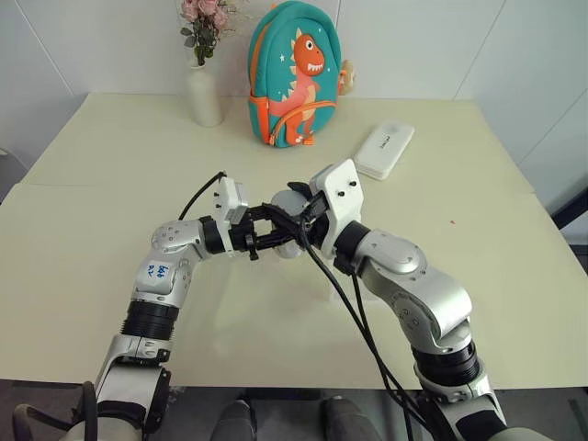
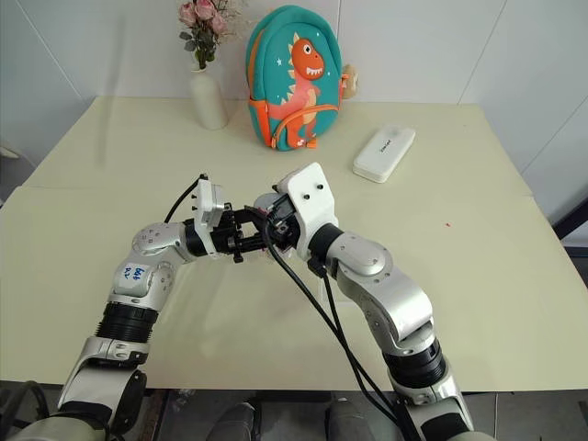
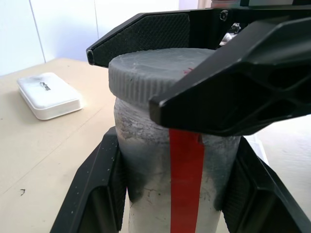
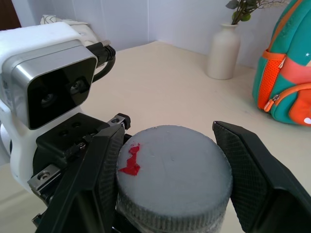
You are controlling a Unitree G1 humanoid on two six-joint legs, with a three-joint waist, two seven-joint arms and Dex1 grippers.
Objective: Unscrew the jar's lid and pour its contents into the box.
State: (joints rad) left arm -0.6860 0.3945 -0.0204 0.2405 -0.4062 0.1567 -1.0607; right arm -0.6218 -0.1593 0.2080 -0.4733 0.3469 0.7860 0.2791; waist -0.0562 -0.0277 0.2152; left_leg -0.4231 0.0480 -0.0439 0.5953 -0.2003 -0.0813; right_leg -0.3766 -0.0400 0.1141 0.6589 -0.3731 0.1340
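We see the jar [image 3: 160,174] held upright above the middle of the table [image 1: 83,211], its long axis vertical and its mouth upward. The left gripper [image 3: 170,194] pinches the jar's frosted body from both sides, a red strip running down the wall between its fingers [image 3: 97,194]. The lid [image 4: 172,174] is still screwed on, grey and ribbed, with a small red mark on top. The right gripper [image 4: 170,170] has its two fingers [image 4: 252,174] pressed against the lid's rim from opposite sides. The jar's contents are hidden behind the clouded wall.

Farther off, a white case [image 1: 385,150] lies toward the far right edge. A dinosaur backpack [image 1: 292,78] and a white vase [image 1: 205,95] holding pink flowers stand along the far edge.
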